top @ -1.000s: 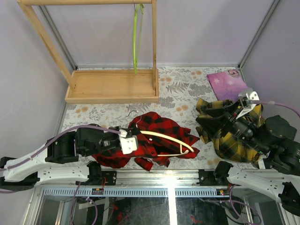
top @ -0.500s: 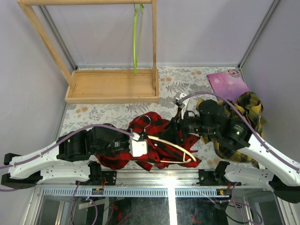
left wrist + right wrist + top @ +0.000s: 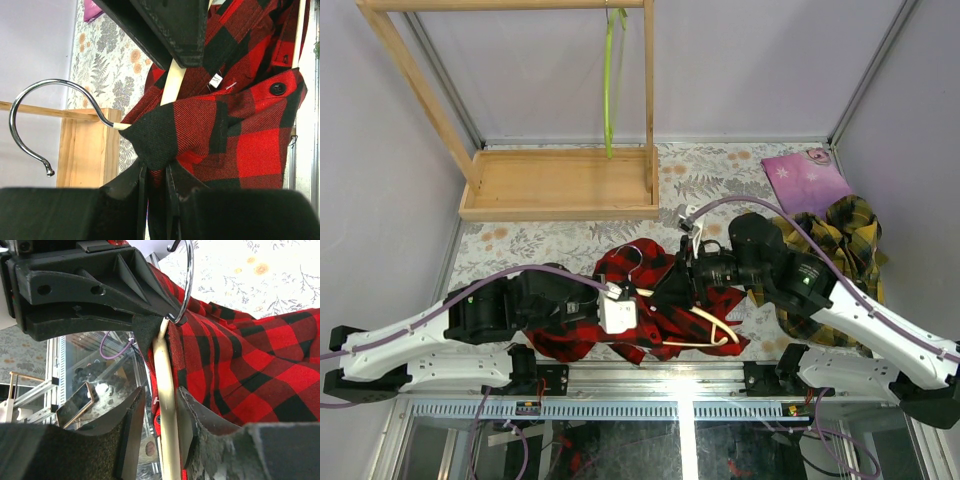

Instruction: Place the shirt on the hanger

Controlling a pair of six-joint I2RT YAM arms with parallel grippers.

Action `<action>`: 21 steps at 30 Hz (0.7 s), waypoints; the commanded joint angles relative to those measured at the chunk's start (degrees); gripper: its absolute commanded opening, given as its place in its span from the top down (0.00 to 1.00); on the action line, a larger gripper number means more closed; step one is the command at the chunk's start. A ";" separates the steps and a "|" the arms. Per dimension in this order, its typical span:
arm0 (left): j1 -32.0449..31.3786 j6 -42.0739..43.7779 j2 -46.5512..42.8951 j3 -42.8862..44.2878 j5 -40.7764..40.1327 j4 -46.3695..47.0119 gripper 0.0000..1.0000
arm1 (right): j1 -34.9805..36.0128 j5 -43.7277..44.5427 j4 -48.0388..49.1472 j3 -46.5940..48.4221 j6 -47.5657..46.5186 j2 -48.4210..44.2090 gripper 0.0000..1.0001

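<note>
The red-and-black plaid shirt [image 3: 628,263] lies bunched at the table's near middle, over the cream hanger [image 3: 712,322]. My left gripper [image 3: 636,296] is shut on a dark fold of the shirt [image 3: 165,135] at the hanger's neck, just below the metal hook [image 3: 27,112]. My right gripper [image 3: 668,292] has come in from the right and meets it. In the right wrist view its open jaws [image 3: 160,415] straddle the hanger's cream arm [image 3: 167,390]: one finger touches it, the other stands apart. The white lettering is hidden.
A yellow-and-dark plaid shirt [image 3: 842,235] lies at the right under my right arm. A purple sheet [image 3: 805,180] lies behind it. A wooden rack [image 3: 560,185] with a lime-green hanger [image 3: 610,80] stands at the back left.
My right arm has swung left from over the yellow shirt to the hanger and set its jaws round the hanger's arm. My left gripper has shifted right with the shirt's fold.
</note>
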 commanded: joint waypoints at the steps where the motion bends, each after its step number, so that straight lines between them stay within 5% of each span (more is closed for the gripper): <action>1: -0.18 4.23 0.10 1.91 -0.40 2.62 1.00 | 0.33 -3.68 3.15 -0.21 0.51 0.71 0.62; 21: -0.20 5.53 2.90 2.85 -0.11 4.50 0.97 | 0.33 -4.87 2.93 -0.31 -0.89 3.18 1.00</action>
